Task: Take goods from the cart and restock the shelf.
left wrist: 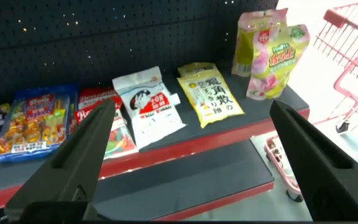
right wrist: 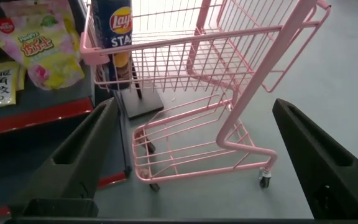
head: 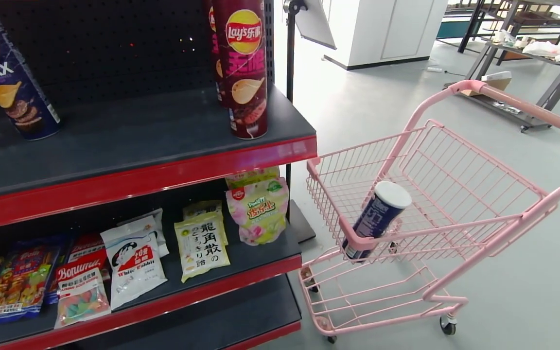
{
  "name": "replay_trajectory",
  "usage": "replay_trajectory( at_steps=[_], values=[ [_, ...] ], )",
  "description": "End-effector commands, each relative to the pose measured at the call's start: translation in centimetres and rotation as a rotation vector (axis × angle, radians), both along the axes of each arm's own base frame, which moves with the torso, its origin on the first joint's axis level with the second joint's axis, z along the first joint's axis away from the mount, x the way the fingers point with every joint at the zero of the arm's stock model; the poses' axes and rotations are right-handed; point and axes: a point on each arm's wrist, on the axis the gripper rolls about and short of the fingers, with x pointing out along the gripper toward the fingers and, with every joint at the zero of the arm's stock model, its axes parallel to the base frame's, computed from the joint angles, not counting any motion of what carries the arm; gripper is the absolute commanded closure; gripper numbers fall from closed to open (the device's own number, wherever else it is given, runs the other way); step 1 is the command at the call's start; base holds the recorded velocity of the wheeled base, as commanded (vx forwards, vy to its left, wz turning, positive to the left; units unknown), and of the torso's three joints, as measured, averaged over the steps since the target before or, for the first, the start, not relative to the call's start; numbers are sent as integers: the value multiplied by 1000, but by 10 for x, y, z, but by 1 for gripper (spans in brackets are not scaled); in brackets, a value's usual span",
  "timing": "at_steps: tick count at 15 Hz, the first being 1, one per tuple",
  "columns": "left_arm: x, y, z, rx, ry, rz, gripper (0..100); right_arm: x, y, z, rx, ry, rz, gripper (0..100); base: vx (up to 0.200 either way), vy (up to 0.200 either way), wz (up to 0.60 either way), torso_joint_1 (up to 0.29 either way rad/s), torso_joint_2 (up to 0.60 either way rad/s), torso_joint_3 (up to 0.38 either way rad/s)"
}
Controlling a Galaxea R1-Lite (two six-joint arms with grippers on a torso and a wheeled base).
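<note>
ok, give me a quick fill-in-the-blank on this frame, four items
1. The cart is ____ in colour.
2. It holds just ____ can.
3. That can's lid is ____.
4. The left tool and right tool are both ____.

Missing words: pink; one; white; open.
</note>
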Motion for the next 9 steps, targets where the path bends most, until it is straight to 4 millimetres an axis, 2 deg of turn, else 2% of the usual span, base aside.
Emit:
replay_trajectory(
  at_steps=[1, 4, 9],
  values=[
    [0, 0, 0, 0, 0, 1, 0, 0, 0, 0, -2, 0, 2, 0, 0, 0, 0, -144, 520, 373],
    [0, 0, 0, 0, 0, 1, 0, 0, 0, 0, -2, 0, 8, 0, 0, 0, 0, -84, 325, 245],
    [0, 0, 0, 0, 0, 1, 0, 0, 0, 1, 0, 0, 5, 0, 0, 0, 0, -7, 33, 23]
  ],
)
